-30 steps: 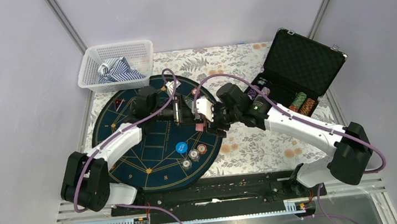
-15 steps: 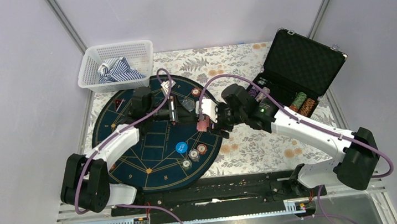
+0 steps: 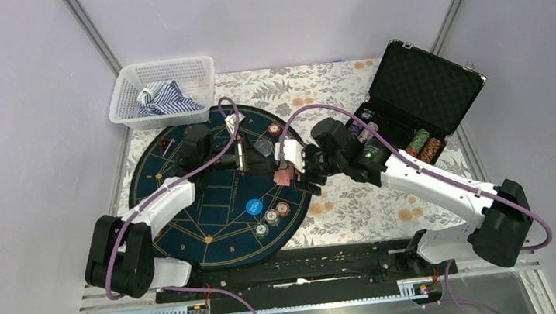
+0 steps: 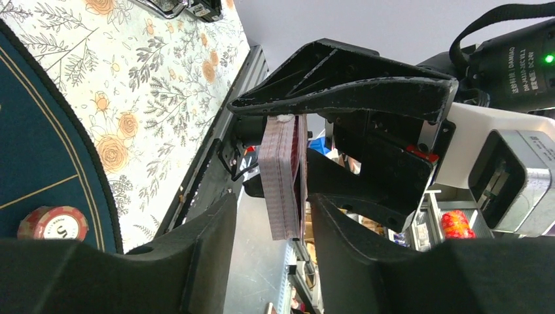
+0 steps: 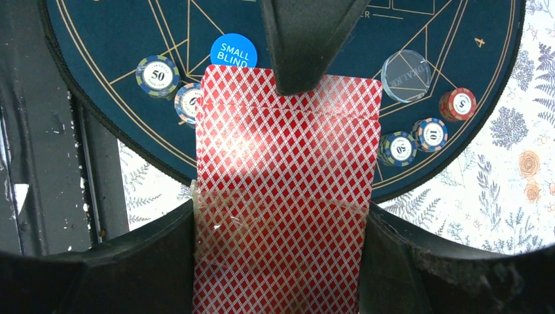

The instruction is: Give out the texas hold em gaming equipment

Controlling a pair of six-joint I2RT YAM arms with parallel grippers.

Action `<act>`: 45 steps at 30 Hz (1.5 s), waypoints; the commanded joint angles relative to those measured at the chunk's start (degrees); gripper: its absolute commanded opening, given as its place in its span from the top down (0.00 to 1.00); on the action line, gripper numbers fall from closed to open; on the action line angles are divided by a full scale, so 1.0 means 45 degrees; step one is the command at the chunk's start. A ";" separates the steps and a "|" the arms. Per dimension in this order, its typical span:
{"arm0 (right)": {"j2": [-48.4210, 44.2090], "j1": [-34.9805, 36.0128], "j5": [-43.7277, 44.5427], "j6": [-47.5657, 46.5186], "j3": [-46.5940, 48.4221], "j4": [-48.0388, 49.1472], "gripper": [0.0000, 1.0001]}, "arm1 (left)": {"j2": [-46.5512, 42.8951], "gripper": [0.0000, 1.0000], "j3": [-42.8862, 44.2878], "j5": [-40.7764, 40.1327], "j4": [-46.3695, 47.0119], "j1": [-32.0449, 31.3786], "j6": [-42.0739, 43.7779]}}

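Two arms meet over the right part of the dark blue round mat [image 3: 186, 205] in the top view. The right tool [image 3: 286, 173] is clamped on a deck of red-backed playing cards [image 3: 285, 177], held above the mat near its right edge. The left tool [image 3: 241, 158] faces it from just beside; how its jaws stand cannot be told from up here. A blue small-blind disc [image 3: 253, 206] lies on the mat nearer the bases, with three chip stacks [image 3: 272, 220] just beside it. A black foam-lined case [image 3: 423, 87], lid raised, sits at the far right of the bench [image 3: 358, 203], and a white basket [image 3: 163, 91] at the far left.

From the left wrist, the left tool's own fingers [image 4: 196, 261] are spread apart. The deck shows edge-on with its free end between their tips, pinched higher up by the right tool's black fingers [image 4: 366, 85]. A red chip rests at the mat's edge.

From the right wrist, the deck's red diamond-patterned back fills the middle, gripped between one finger at its left and one at its right. On the mat beneath lie the blue disc, lettered SMALL BLIND, a clear disc [image 5: 407, 75] and a red chip marked 5 [image 5: 458, 103].
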 commanded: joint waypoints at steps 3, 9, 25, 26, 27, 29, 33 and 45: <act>-0.0186 -0.0029 -0.0191 0.0182 0.0639 0.0602 0.80 | -0.0016 0.64 0.0259 0.0071 -0.0324 -0.0051 0.0788; -0.0343 -0.0321 -0.0275 0.0418 0.0326 0.0682 0.82 | -0.0179 0.82 0.0342 0.0248 -0.0915 0.0196 0.1316; 0.0484 -0.0281 -0.1333 0.0188 0.1374 0.0191 0.77 | 0.1116 0.43 0.0616 0.0730 0.2332 -0.1363 -0.1434; 0.0505 -0.0274 -0.1338 0.0202 0.1387 0.0206 0.77 | 0.1225 0.50 0.0572 0.0771 0.2937 -0.1396 -0.1845; 0.0536 -0.0273 -0.1380 0.0216 0.1413 0.0201 0.75 | 0.1342 0.57 0.0523 0.0803 0.3456 -0.1393 -0.2263; 0.0540 -0.0284 -0.1413 0.0390 0.1473 0.0316 0.66 | 0.1472 0.71 0.0402 0.0866 0.4203 -0.1388 -0.2766; 0.0497 -0.0581 -0.1478 0.1255 0.1688 0.0413 0.21 | 0.1232 0.95 0.0133 0.1086 0.4476 -0.0883 -0.2791; 0.1014 -0.5809 -0.8051 1.0224 0.1457 0.3707 0.00 | 0.0007 1.00 -0.0686 0.1884 0.7239 0.1327 -0.4211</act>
